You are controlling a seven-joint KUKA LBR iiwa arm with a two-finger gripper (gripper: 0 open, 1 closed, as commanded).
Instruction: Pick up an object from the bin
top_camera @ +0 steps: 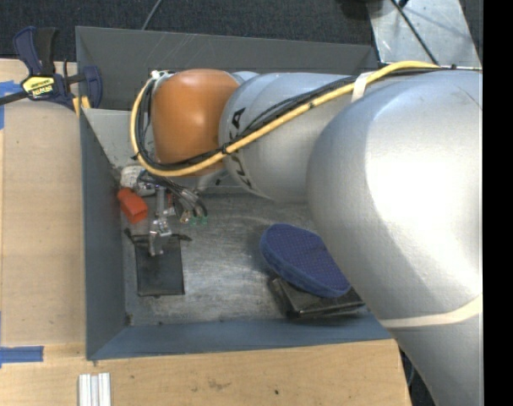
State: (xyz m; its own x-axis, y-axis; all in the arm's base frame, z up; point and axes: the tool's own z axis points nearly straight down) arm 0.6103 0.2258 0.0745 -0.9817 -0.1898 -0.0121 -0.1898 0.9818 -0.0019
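Note:
My gripper [160, 231] hangs under the arm's wrist at the left side of the bin. Its tip is right at the far edge of a flat black rectangular slab [160, 271], which lies on the bin floor by the left wall. A small orange-red block [133, 205] sits just left of the gripper, close to the wall. Whether the tip touches the slab I cannot tell.
A blue, dotted, rounded pad [302, 259] lies at the middle right of the floor, resting partly on a dark flat case [324, 303] near the front wall. The thick arm covers the right and back of the bin.

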